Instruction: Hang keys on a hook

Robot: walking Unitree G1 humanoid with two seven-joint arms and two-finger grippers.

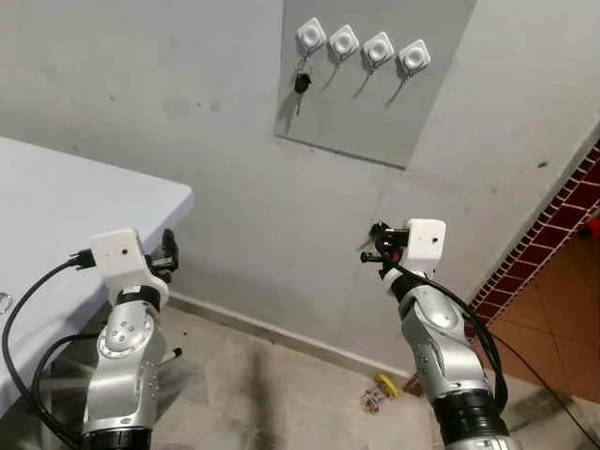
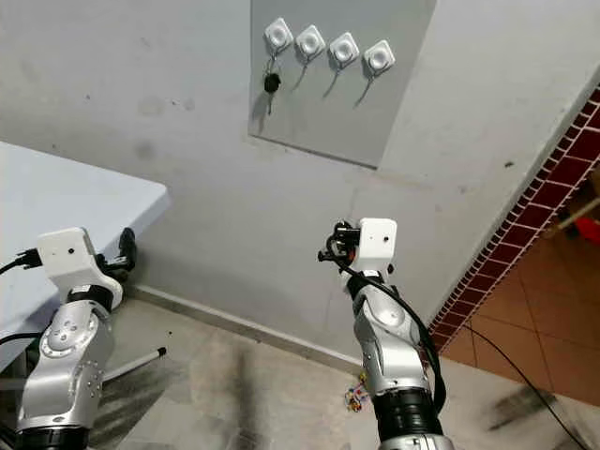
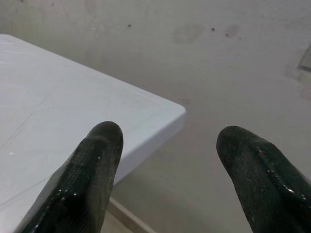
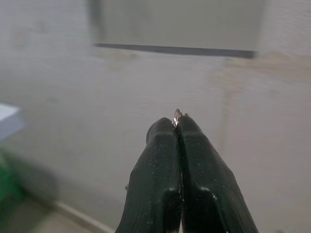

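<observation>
Right hand is pinched tight on a sliver of metal, apparently a key ring, raised toward the wall. At 11 o'clock above it, a grey panel carries four white hooks; the leftmost already holds keys. Left hand gapes wide beside the white tabletop.

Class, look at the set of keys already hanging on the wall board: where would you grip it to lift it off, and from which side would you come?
Grip the dark key head hanging below the leftmost hook, coming straight from the front. It hangs free of the board, and the hook beside it is bare, leaving room; then lift upward off the hook.
</observation>
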